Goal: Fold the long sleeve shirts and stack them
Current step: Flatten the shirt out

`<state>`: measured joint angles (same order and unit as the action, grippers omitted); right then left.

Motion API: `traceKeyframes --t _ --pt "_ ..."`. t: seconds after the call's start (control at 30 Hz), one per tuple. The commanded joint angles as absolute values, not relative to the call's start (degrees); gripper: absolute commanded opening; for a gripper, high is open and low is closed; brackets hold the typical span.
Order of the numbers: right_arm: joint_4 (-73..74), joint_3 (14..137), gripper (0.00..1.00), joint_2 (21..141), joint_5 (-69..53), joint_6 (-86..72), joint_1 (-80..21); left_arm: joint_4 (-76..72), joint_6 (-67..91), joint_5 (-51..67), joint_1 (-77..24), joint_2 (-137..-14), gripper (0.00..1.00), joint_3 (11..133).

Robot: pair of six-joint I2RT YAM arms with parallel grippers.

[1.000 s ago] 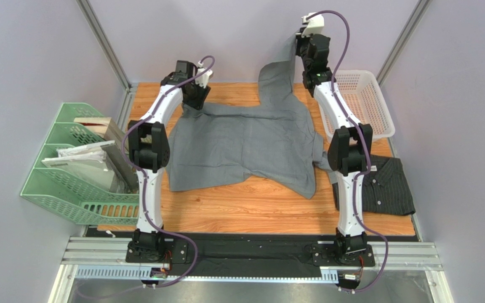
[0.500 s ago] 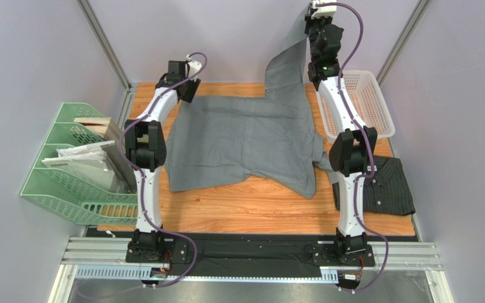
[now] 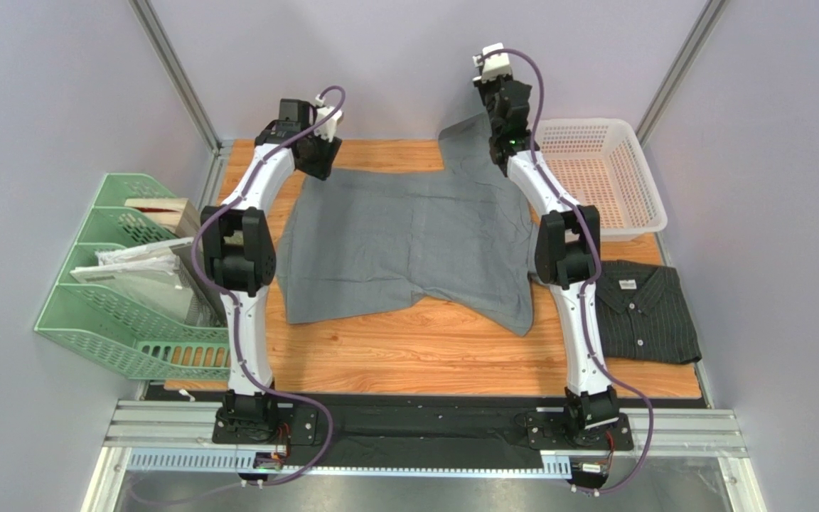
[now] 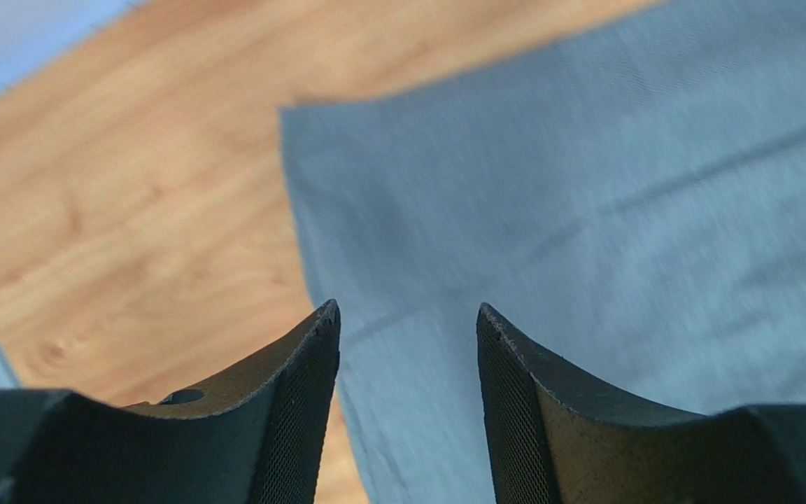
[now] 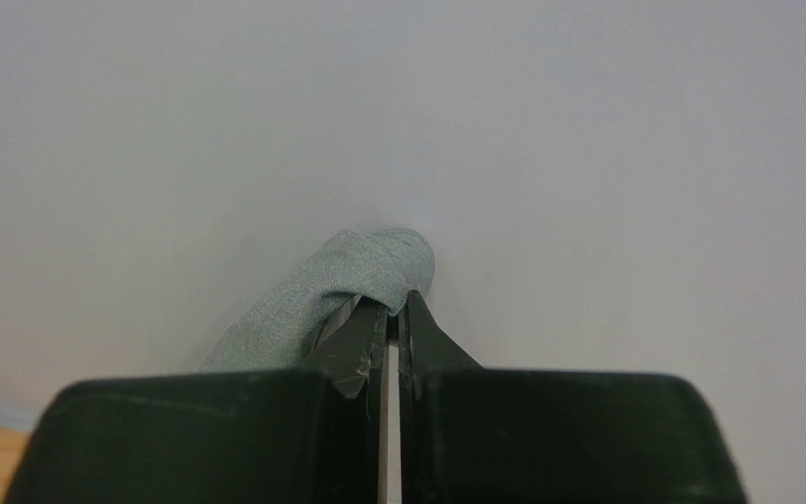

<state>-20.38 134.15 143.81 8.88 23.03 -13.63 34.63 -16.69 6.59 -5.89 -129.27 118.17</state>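
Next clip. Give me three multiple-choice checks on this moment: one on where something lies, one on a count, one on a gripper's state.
1. Where is the dark pinstriped folded shirt?
A. In the white mesh basket.
B. In the green file rack.
C. On the wooden table's near right corner.

2. How many shirts are in view?
A. One.
B. Two.
C. Three.

3. What are the right gripper's fingers doing?
A. Shut on a fold of the plain grey cloth shirt.
B. Open and empty.
C. Shut on nothing.

Key: C, it lies folded on the wood there; B, one grey and one dark shirt show; A, the right wrist view shows grey cloth pinched between the fingers.
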Motion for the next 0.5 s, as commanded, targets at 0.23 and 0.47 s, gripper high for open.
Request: traceKeyframes --t 0.23,0.47 --pt "6.62 136.72 1.00 142.88 -0.19 30.93 -19.07 59.64 -22.67 28.19 -5.10 -120.77 0.56 113.39" --pt "39.42 114.83 1.00 113.44 -13.42 30.06 -14.34 60.56 -31.36 33.92 -6.85 -108.65 0.62 95.13"
